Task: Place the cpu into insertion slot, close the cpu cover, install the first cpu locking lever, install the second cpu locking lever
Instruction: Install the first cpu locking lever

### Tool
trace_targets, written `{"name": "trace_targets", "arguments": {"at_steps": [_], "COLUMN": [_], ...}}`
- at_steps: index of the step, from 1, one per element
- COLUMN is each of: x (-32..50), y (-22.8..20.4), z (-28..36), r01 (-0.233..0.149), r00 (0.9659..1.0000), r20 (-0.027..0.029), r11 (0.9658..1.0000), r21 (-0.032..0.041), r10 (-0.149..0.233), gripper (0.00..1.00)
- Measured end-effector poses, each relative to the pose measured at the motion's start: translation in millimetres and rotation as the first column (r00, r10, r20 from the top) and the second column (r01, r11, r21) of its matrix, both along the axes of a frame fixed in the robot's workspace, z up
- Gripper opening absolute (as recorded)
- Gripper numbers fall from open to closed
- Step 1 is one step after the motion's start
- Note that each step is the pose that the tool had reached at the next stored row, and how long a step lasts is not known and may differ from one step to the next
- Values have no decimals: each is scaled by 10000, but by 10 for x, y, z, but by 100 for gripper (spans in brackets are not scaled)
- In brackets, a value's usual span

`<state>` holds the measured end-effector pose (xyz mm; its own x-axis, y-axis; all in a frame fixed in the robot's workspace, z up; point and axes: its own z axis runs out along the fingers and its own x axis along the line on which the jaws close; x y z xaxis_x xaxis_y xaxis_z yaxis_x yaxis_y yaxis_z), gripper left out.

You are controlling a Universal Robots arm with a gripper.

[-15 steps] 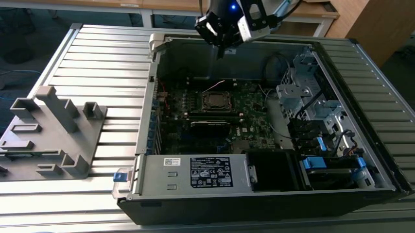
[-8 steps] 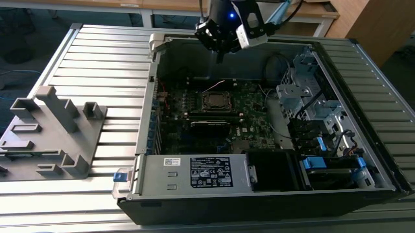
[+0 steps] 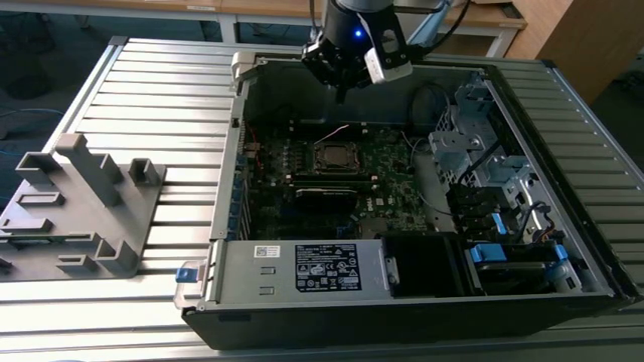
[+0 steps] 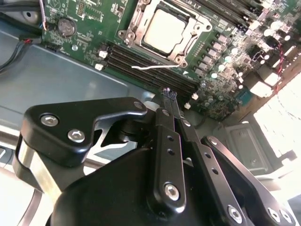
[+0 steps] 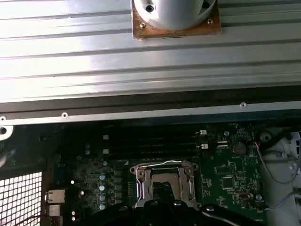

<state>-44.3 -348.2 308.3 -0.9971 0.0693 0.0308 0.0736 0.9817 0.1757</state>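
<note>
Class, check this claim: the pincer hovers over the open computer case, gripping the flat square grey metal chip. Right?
No. The pincer hovers over the open computer case, but empty: the second wrist view shows the flat square grey metal chip seated in the silver-rimmed black socket.

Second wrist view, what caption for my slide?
Shut gripper facing the motherboard; cpu lies framed by the cpu cover.
</note>
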Motion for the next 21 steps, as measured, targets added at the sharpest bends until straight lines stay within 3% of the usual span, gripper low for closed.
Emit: {"name": "trace_targets", "arguments": {"at_steps": [16,21], "x": [-8,-8], "y": [-12,-12], "z": [-272,-285], "r01": [0,-1], "r00": [10000,10000], "r20": [0,-1], "r11": [10000,10000], "r21": [3,1], "r10": [0,1], "gripper": [11,11]}}
